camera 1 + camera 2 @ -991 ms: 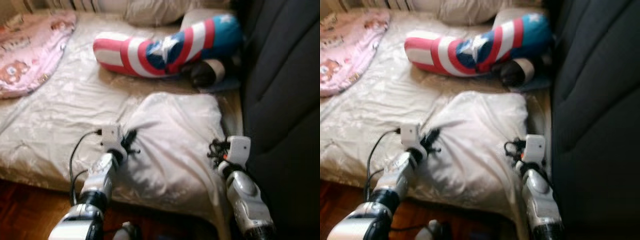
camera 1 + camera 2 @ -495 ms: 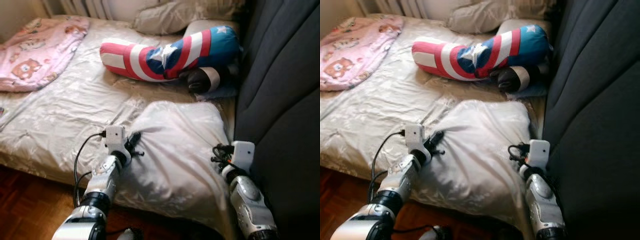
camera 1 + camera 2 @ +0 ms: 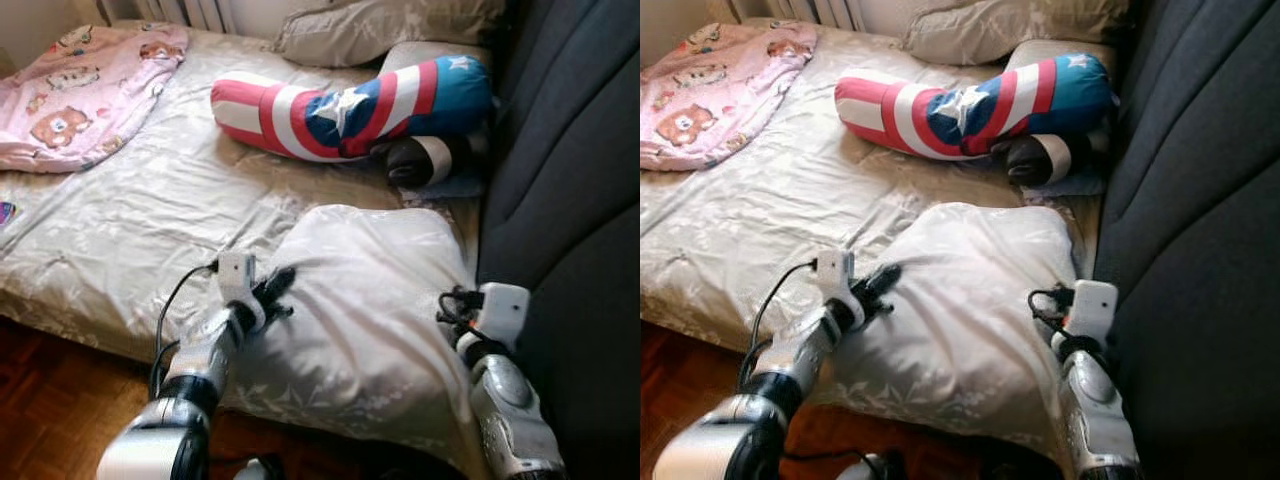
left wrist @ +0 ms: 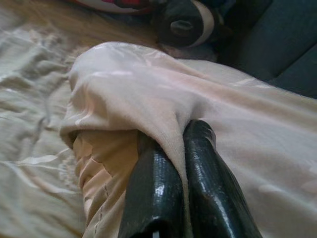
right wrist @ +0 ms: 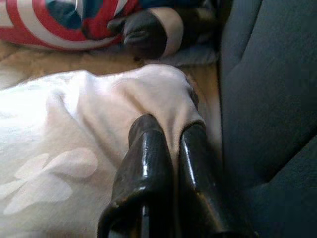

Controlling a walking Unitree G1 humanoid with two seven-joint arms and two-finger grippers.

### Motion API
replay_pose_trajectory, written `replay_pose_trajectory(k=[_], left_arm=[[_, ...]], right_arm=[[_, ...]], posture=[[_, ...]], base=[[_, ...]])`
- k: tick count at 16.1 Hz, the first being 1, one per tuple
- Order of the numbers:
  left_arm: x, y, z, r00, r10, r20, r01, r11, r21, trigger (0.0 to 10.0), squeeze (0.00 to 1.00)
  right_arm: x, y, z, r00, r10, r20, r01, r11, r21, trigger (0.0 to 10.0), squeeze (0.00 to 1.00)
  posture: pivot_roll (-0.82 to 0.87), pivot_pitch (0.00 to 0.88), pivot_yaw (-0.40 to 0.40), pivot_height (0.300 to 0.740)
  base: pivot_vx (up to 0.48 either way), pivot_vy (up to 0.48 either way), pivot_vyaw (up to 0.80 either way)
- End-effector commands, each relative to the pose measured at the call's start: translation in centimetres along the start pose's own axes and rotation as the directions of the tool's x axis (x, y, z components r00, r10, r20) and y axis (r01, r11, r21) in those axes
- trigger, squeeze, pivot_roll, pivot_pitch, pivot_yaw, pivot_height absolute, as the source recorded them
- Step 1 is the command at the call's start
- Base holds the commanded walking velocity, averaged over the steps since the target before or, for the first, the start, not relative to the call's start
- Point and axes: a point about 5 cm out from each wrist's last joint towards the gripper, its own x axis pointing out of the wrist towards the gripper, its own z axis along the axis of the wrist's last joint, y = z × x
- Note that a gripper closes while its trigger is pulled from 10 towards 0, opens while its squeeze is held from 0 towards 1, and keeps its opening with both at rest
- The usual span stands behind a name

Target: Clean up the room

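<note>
1. Left eye view: the big cream pillow [image 3: 365, 290] sits at the near corner of the bed [image 3: 130, 220], right up against the dark sofa back [image 3: 570, 170]; the left gripper [image 3: 275, 290] has its fingers pinched into the pillow's left edge, and the right gripper [image 3: 452, 305] is tucked in at the right edge by the sofa; compared with a second ago the camera has shifted a little left and gone sharper, and the pillow looks a bit more bunched and raised between the arms, so I'd guess the lift is just getting going.

2. Right eye view: same scene; the striped star bolster [image 3: 975, 95] and a dark rolled thing [image 3: 1035, 160] lie further back, well apart from the pillow; the pink blanket [image 3: 710, 90] is off at the far left.

3. Left wrist view: both black fingers [image 4: 151, 188] are clamped narrow on a fold of the pillow's fabric; solid pinch as far as I can tell.

4. Right wrist view: fingers [image 5: 146, 163] closed tight with pillow cloth squeezed between them, sofa just beside; both corners held, so moving the pillow to its proper spot looks like the next bit.
</note>
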Motion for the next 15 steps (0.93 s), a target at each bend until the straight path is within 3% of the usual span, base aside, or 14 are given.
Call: replay_pose_trajectory(k=[1, 4, 6, 9, 15], left_arm=[[0.8, -0.2, 2.5, 0.997, -0.028, 0.074, 0.027, 1.0, 0.014, 10.0, 0.0], [2.1, -1.4, 4.1, 0.991, -0.079, 0.11, 0.082, 0.996, -0.025, 10.0, 0.0], [3.0, -2.8, 4.8, 0.978, -0.159, 0.139, 0.171, 0.982, -0.077, 10.0, 0.0], [3.7, -4.2, 5.0, 0.966, -0.217, 0.139, 0.23, 0.97, -0.085, 10.0, 0.0], [3.4, -4.0, 3.8, 0.97, -0.222, 0.101, 0.232, 0.967, -0.103, 10.0, 0.0]], right_arm=[[-0.3, -1.8, 4.2, 0.969, -0.103, 0.225, 0.099, 0.995, 0.026, 10.0, 0.0], [-1.4, -2.0, 5.7, 0.947, -0.131, 0.292, 0.125, 0.991, 0.04, 10.0, 0.0], [-2.3, -1.8, 6.9, 0.929, -0.137, 0.344, 0.123, 0.99, 0.062, 10.0, 0.0], [-3.3, -2.0, 8.2, 0.906, -0.165, 0.389, 0.146, 0.986, 0.076, 10.0, 0.0], [-3.1, -2.5, 6.0, 0.936, -0.184, 0.301, 0.176, 0.983, 0.053, 10.0, 0.0]], posture=[[-0.08, 0.129, -0.026, 0.74], [-0.09, 0.135, -0.023, 0.74], [-0.09, 0.142, -0.02, 0.74], [-0.1, 0.149, -0.013, 0.74], [-0.1, 0.16, -0.009, 0.74]], base=[[0.0, 0.0, 0.0], [0.0, 0.0, 0.0], [0.0, 0.0, 0.0], [0.0, 0.0, 0.0], [0.0, 0.0, 0.0]])
